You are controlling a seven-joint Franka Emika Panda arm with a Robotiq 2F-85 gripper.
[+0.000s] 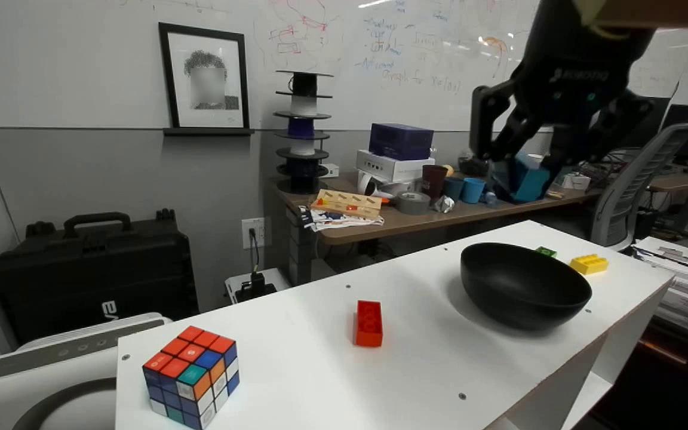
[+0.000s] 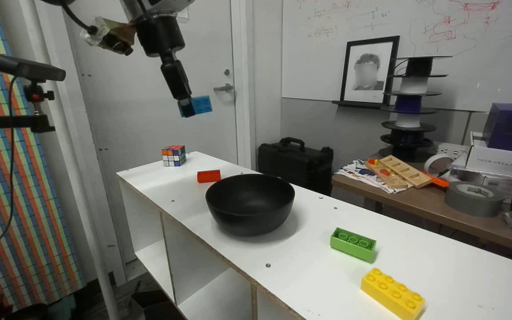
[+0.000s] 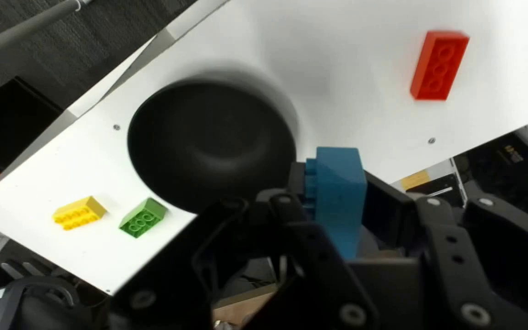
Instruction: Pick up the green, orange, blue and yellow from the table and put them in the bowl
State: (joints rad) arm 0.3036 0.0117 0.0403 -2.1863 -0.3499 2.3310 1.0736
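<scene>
Gripper [image 3: 338,190] clasps blue block [image 2: 202,105] aloft; puzzle cube [image 1: 192,376] at table [image 1: 296,358] end; cluttered workbench [image 2: 416,200] alongside.

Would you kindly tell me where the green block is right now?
In an exterior view, the green block lies on the white table, in the picture's right half, between the black bowl and the yellow block.

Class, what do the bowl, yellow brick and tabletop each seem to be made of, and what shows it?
Bowl: matte black with soft highlights; could be plastic, ceramic or coated metal.
Yellow brick: likely hard moulded plastic, smooth; even colour and round studs suggest it.
Tabletop: probably white-coated particleboard, smooth; its exposed edge looks brown and speckled.
</scene>
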